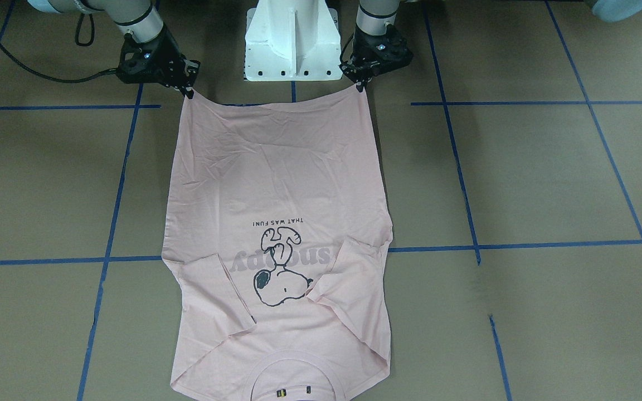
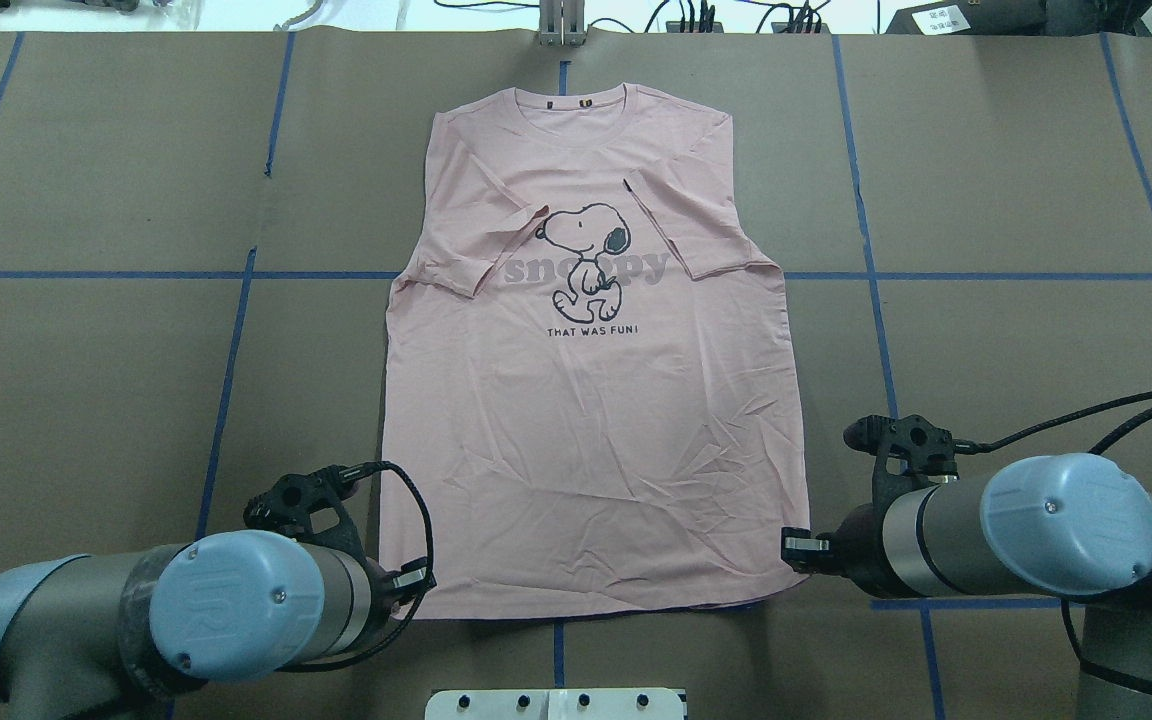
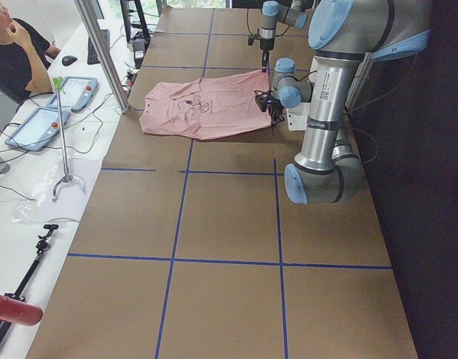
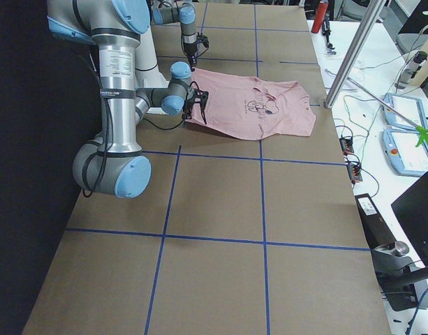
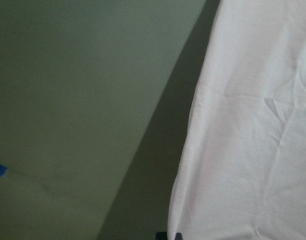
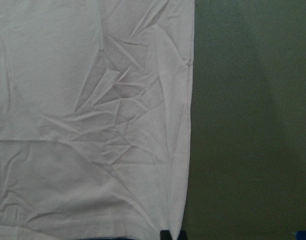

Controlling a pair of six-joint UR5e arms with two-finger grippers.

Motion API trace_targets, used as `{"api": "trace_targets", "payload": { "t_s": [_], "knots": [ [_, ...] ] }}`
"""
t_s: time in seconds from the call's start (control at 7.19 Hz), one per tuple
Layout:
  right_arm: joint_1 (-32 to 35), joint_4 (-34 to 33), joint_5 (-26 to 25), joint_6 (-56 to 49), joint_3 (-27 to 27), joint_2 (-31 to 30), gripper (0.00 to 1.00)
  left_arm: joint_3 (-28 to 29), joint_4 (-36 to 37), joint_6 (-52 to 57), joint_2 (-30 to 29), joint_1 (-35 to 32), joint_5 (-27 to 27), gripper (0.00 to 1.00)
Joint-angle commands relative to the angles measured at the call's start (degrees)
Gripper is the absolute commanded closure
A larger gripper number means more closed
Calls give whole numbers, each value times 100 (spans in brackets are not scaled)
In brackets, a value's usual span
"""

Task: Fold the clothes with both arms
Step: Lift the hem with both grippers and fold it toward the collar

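The pale pink T-shirt (image 1: 276, 184) lies print side up on the brown table, with both sleeves folded in over the chest. Its collar (image 2: 570, 100) points away from the robot and its hem is near the base. My left gripper (image 1: 361, 84) is shut on one hem corner, seen low left of the shirt in the overhead view (image 2: 414, 582). My right gripper (image 1: 189, 92) is shut on the other hem corner (image 2: 798, 548). Both wrist views show only cloth (image 5: 252, 125) (image 6: 93, 100) beside bare table, with a dark fingertip at the bottom edge.
The white pedestal (image 1: 290, 39) stands just behind the hem, between the arms. Blue tape lines (image 2: 226, 380) grid the table. At the far side, a person (image 3: 12, 52) sits by tablets (image 3: 42, 123) and a metal post (image 3: 101, 52).
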Motion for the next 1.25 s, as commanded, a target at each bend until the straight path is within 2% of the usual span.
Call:
{"api": "trace_targets", "payload": {
  "t_s": [0.0, 0.14, 0.28, 0.56, 0.83, 1.11],
  "knots": [
    [-83, 6, 639, -3, 396, -329, 100, -1034, 475, -74, 463, 497, -3, 100],
    [-170, 6, 955, -3, 572, -426, 100, -1423, 738, -65, 570, 691, -11, 100],
    [-171, 6, 1263, -3, 669, -453, 100, -1575, 854, -39, 589, 798, -12, 100],
    [-75, 6, 1301, -20, 636, -366, 100, -1567, 855, 31, 563, 729, -20, 100],
    [774, 15, 1248, -700, 460, -156, 100, -1515, 846, 861, 501, -67, -29, 100],
    [1714, 6, 1248, -1389, -362, 640, 100, -1157, 829, 1994, 310, -1164, -47, 100]
  ]
}}
